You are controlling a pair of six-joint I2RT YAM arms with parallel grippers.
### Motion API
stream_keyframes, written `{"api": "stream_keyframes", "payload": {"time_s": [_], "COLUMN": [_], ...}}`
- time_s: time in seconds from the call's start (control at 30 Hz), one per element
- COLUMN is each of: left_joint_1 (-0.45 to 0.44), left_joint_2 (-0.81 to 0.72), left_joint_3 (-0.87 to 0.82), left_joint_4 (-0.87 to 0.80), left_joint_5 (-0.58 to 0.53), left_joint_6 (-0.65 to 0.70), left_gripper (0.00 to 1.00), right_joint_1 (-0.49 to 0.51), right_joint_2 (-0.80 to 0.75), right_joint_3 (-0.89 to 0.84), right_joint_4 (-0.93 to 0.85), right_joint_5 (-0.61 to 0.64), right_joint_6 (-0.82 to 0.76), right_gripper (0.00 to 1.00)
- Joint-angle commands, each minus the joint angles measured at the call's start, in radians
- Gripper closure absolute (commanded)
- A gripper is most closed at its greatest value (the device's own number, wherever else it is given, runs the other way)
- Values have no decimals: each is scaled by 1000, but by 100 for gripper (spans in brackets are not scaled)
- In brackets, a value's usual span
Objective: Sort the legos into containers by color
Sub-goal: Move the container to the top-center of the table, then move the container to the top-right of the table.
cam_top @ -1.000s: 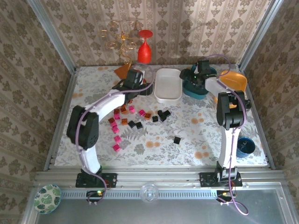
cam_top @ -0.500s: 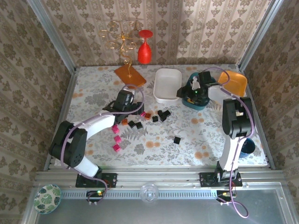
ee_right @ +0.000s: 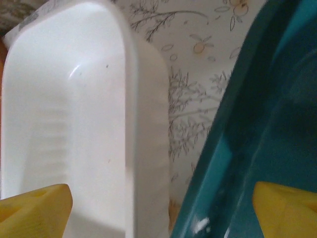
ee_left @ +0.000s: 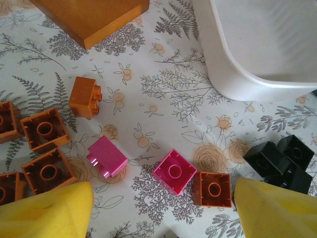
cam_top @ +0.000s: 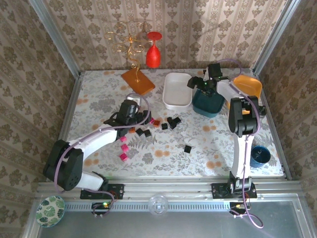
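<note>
My left gripper (cam_top: pixel 134 118) hovers open over the scattered legos, and nothing sits between its yellow fingertips (ee_left: pixel 44 210). Just ahead of it lie a pink lego (ee_left: pixel 174 171), a second pink lego (ee_left: pixel 106 156) and an orange lego (ee_left: pixel 213 189). More orange legos (ee_left: pixel 44 130) lie to the left and black legos (ee_left: pixel 277 158) to the right. My right gripper (cam_top: pixel 205 82) is open and empty above the gap between the white tray (ee_right: pixel 64 124) and the teal tray (ee_right: pixel 257 148). The orange-yellow tray (cam_top: pixel 248 85) stands at the far right.
A flat orange-brown tile (cam_top: pixel 138 81) lies at the back left, near a red wine glass (cam_top: pixel 153 49) and a gold wire stand (cam_top: pixel 130 42). A blue bowl (cam_top: pixel 260 155) sits at the table's right edge. A lone black lego (cam_top: pixel 187 148) lies mid-table.
My left arm has drawn back from the far tile and white tray to the lego pile. My right gripper dipped over the teal tray, then shifted back to its far left edge.
</note>
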Motion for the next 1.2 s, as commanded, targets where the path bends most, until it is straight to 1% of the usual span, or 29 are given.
{"api": "stream_keyframes", "payload": {"time_s": [0.0, 0.07, 0.13, 0.2, 0.23, 0.3, 0.37, 0.47, 0.57, 0.67, 0.77, 0.87, 1.0, 1.13, 1.17], "left_joint_1": [-4, -4, -4, -4, -4, -4, -6, -7, -9, -12, -12, -12, -13, -13, -13], "left_joint_2": [-26, -27, -25, -26, -28, -34, -44, -61, -74, -90, -105, -121, -138, -142, -142], "left_joint_3": [-14, -17, -21, -25, -27, -33, -41, -57, -72, -84, -92, -101, -113, -118, -120], "left_joint_4": [-20, -21, -20, -23, -22, -24, -23, -13, -4, -2, -5, -10, -10, -19, -20], "left_joint_5": [-26, -27, -29, -29, -27, -24, -27, -30, -30, -29, -28, -24, -19, -22, -22], "left_joint_6": [-7, -5, -5, -6, -5, -4, -4, -4, -6, -6, -1, -1, -1, -1, -1], "left_gripper": [23, 23, 23, 23, 23, 23, 23, 23, 23, 23, 23, 22, 22, 22, 22], "right_joint_1": [21, 51, 79, 92, 92, 79, 55, 9, -49, -104, -157, -203, -240, -243, -240], "right_joint_2": [78, 107, 122, 116, 99, 43, -48, -168, -228, -254, -246, -190, -84, 7, 12], "right_joint_3": [132, 196, 247, 274, 269, 232, 149, 16, -73, -128, -149, -114, -11, 96, 101], "right_joint_4": [-16, -30, -74, -122, -140, -155, -147, -105, -94, -90, -89, -110, -133, -179, -184], "right_joint_5": [-74, -122, -142, -110, -67, 57, 196, 349, 439, 467, 461, 420, 278, 114, 78], "right_joint_6": [31, 7, -41, -77, -90, -105, -116, -116, -98, -77, -51, -35, -41, -80, -87], "right_gripper": [6, 6, 6, 6, 6, 6, 5, 3, 1, 0, 0, 0, 0, 0, 0]}}
